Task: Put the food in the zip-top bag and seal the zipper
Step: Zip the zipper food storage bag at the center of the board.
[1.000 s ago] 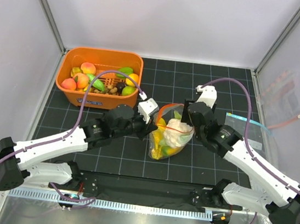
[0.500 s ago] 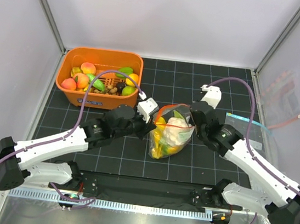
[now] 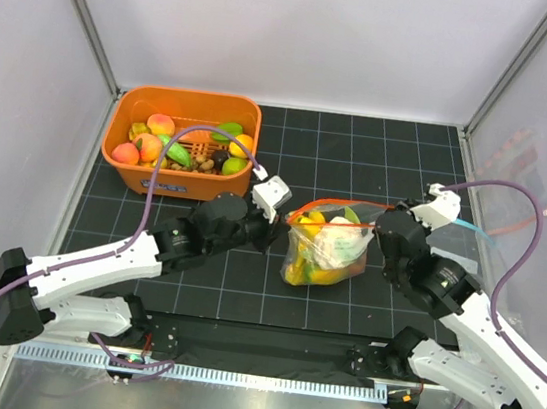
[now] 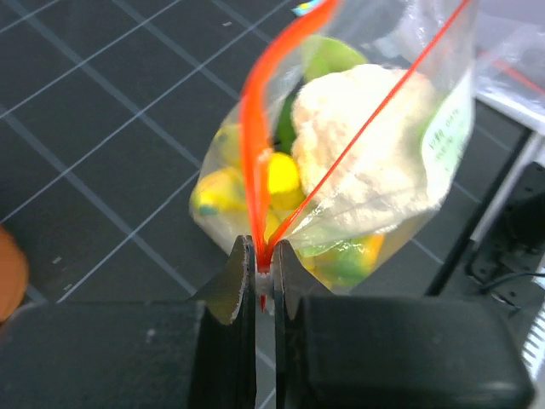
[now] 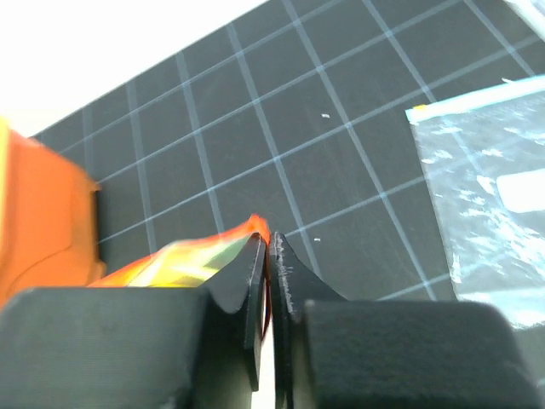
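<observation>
The zip-top bag (image 3: 325, 257) was seen on the black gridded mat (image 3: 362, 146), stretched sideways between the two arms. The left gripper (image 4: 262, 262) was closed tight on the left end of the zipper (image 4: 249, 128) — the red-orange strip was nipped between its jaws. The right gripper (image 5: 266, 254) was likewise clamped on the strip's opposite end. The two ends of the mouth were held apart. Food (image 4: 221, 192) was packed inside, a white cauliflower (image 4: 366, 145) uppermost. More toy fruit was held in the orange basket (image 3: 192, 96) — well apart, far left.
</observation>
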